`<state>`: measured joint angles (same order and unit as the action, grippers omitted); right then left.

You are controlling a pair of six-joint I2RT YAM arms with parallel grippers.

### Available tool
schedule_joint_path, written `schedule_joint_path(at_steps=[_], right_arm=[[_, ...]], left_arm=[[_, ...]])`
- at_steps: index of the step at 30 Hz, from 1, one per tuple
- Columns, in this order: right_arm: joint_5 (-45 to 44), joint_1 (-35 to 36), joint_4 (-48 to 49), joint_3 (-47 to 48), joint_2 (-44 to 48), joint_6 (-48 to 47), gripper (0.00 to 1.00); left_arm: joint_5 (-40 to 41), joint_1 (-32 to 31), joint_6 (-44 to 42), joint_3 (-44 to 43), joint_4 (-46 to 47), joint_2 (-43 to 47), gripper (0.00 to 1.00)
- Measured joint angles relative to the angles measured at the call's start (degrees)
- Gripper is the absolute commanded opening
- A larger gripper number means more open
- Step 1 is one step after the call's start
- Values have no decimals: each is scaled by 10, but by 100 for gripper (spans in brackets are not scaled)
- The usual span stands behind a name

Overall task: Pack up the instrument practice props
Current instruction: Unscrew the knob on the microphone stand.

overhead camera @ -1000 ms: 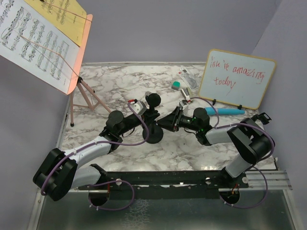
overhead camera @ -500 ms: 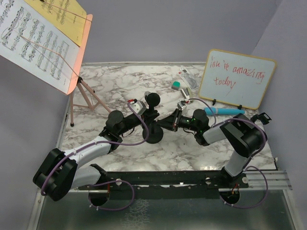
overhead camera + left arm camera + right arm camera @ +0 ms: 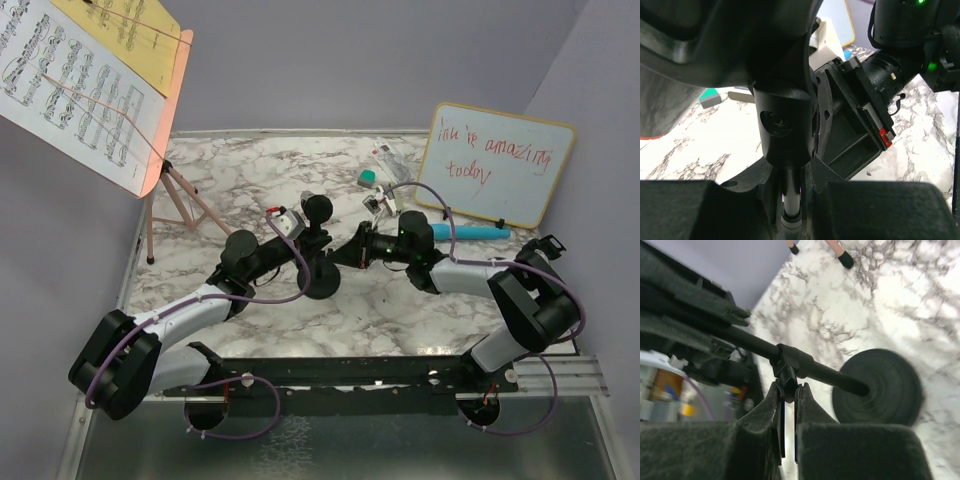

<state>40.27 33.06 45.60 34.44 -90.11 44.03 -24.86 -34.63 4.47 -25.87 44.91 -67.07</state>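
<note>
A black mic pole [image 3: 318, 262] stands on its round base [image 3: 322, 284] mid-table, with the black microphone [image 3: 319, 208] clipped at its top. My left gripper [image 3: 304, 240] is shut on the pole's upper shaft [image 3: 790, 196], just under the clip [image 3: 787, 125]. From the right, my right gripper [image 3: 342, 255] is shut on the small knob [image 3: 788, 382] of the pole's collar, with the base [image 3: 876, 388] beyond it. The blue microphone [image 3: 470, 231] lies by the whiteboard. The pink music rack [image 3: 168, 110] with sheet-music pages [image 3: 70, 95] stands far left.
The wood-framed whiteboard [image 3: 495, 165] leans at the back right. A stapler [image 3: 392, 165] and a green eraser [image 3: 369, 178] lie behind the pole. The rack's tripod legs [image 3: 165, 210] spread over the left of the table, their black feet [image 3: 845, 259] in the right wrist view.
My right gripper has closed its fingers on the pole's knob, and the right gripper has turned. The left arm and the pole have stayed put.
</note>
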Motion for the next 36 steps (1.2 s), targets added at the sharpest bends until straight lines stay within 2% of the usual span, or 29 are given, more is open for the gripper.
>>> schedule_joint_path(at_steps=[2,3,9,14,23,29,31,33,36], right_arm=[[-1,4,-33,0,23,-112,0],[-1,7,-35,0,24,-119,0],[-4,34,-81,0,61,-421,0],[-50,66,-99,-6,84,-654,0],[-204,144,-39,-65,106,-1005,0],[-323,202,60,-107,75,-1219,1],[-352,212,90,-112,59,-1261,4],[-367,217,103,-113,51,-1275,13],[-375,220,117,-118,47,-1269,39]], left_arm=[[-2,-1,0,0,-1,0,0],[-2,-2,0,0,-1,0,0],[-4,-3,0,0,-2,0,0],[-4,-2,2,0,-3,1,0],[-3,-2,2,0,-4,1,0],[-2,-2,2,0,-5,1,0],[0,-2,1,0,-5,1,0],[3,-2,-1,0,-5,1,0],[3,-2,-1,0,-5,1,0]])
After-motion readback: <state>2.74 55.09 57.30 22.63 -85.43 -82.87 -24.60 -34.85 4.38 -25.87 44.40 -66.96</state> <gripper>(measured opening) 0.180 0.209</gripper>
